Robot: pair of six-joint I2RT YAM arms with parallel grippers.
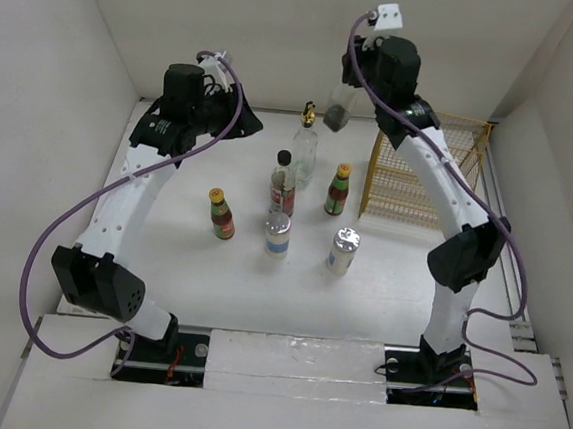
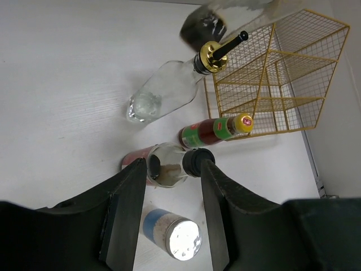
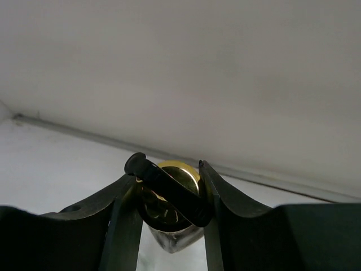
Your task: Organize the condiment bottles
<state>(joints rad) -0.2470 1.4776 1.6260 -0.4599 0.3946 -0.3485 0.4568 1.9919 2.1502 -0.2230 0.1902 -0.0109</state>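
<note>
My right gripper point(image 1: 348, 87) is shut on the gold spout top of a clear bottle point(image 1: 337, 111) with dark contents and holds it in the air near the back wall; in the right wrist view the spout point(image 3: 169, 192) sits between the jaws point(image 3: 169, 189). The second gold-spouted clear bottle point(image 1: 305, 146) stands below. In front of it stand the black-capped red-labelled bottle point(image 1: 283, 184), two yellow-capped sauce bottles point(image 1: 339, 189) point(image 1: 221, 214) and two silver-capped ones point(image 1: 279, 236) point(image 1: 343, 251). My left gripper point(image 1: 246, 123) is open and empty, above them point(image 2: 173, 169).
The yellow wire basket point(image 1: 426, 172) stands at the back right, under my right arm; it also shows in the left wrist view point(image 2: 282, 73). White walls close in the table at the back and on both sides.
</note>
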